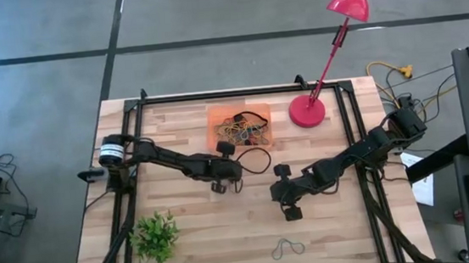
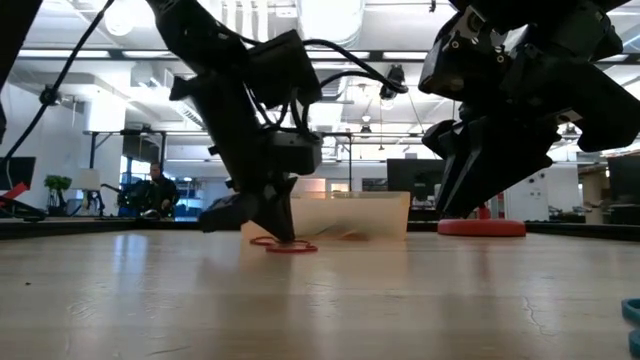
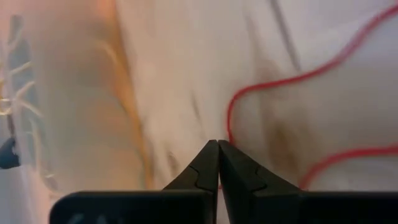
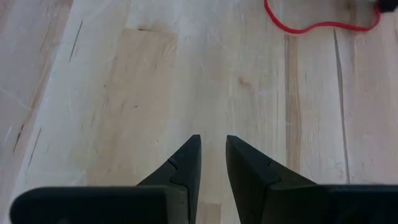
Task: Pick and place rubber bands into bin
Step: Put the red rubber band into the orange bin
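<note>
One red rubber band point(image 3: 261, 93) runs partly beneath left gripper point(image 3: 217, 146).

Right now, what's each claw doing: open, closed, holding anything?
Left claw: closed, empty, just over the red rubber band, low at the table beside the bin.
Right claw: slightly open, empty, over bare table.

The pale wooden worktop point(image 1: 192, 229) carries the orange bin point(image 1: 214, 116), a red lamp base point(image 1: 307, 111), a leafy plant point(image 1: 155, 236), and loose rubber bands point(image 1: 287, 247).
</note>
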Robot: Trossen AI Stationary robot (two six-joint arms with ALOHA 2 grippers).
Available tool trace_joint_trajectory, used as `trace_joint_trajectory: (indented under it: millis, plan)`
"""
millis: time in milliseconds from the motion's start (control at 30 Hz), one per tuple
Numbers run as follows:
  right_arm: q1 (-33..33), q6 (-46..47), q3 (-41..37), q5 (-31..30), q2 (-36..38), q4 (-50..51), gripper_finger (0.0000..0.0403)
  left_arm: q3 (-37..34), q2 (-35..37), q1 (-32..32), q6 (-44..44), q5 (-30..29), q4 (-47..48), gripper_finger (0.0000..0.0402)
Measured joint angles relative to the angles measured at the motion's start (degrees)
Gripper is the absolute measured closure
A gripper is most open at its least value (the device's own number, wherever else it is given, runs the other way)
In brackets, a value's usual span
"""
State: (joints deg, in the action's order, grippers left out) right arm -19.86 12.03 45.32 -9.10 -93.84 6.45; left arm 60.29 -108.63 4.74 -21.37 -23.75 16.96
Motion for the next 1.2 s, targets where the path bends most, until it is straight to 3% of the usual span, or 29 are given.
trace_joint_trajectory:
  millis: [333,600,800,1067,1200]
  plan:
    - [0.04,-0.02,0.0,-0.01,0.0,-1.06,0.0339,-0.16,2.25,2.95,2.02,6.1,3.79,0.0401]
    - [0.04,-0.04,-0.02,-0.01,0.0,-1.13,0.0339,-0.22,3.75,3.84,4.56,17.74,3.64,0.0401]
    - [0.02,-0.04,-0.02,0.02,0.0,-1.26,0.0339,-0.26,3.79,4.12,4.55,22.88,3.41,0.0401]
    - [0.02,-0.04,-0.02,0.02,0.0,-1.26,0.0339,-0.52,3.83,4.21,4.53,26.94,3.1,0.0401]
    - [0.02,-0.04,-0.02,0.02,0.0,-1.26,0.0339,-0.57,3.83,4.21,4.53,28.7,3.0,0.0377]
